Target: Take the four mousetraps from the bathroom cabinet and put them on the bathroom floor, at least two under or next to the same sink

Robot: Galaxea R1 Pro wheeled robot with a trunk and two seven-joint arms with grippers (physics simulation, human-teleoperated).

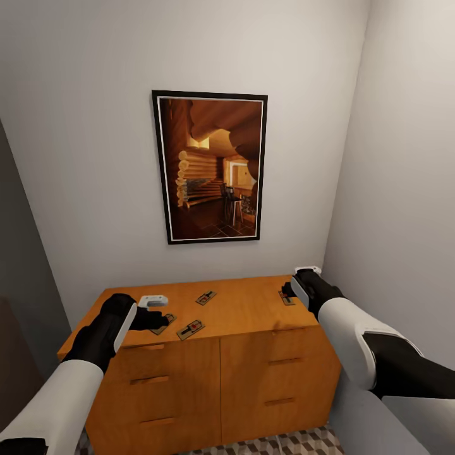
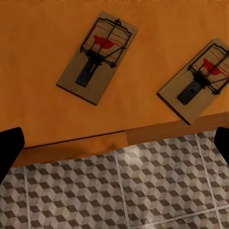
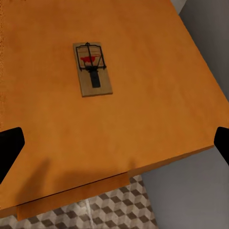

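The orange-brown cabinet [image 1: 253,309] stands against the back wall with four mousetraps on its flat top. One mousetrap [image 1: 206,297] lies mid-top and another [image 1: 190,329] near the front edge. A third [image 1: 163,324] is partly under my left gripper [image 1: 153,320], and a fourth [image 1: 286,297] lies beside my right gripper [image 1: 289,292]. In the left wrist view two mousetraps [image 2: 98,56] [image 2: 200,80] lie just beyond the open left gripper [image 2: 114,143]. In the right wrist view a single mousetrap [image 3: 92,68] lies ahead of the open right gripper [image 3: 114,145]. The sink is out of view.
Cube-patterned floor tiles [image 1: 284,442] show below the cabinet front [image 2: 119,191]. A framed picture of a log cabin [image 1: 212,167] hangs above the cabinet. A grey wall [image 1: 404,189] is close on the right and a dark panel [image 1: 25,284] on the left.
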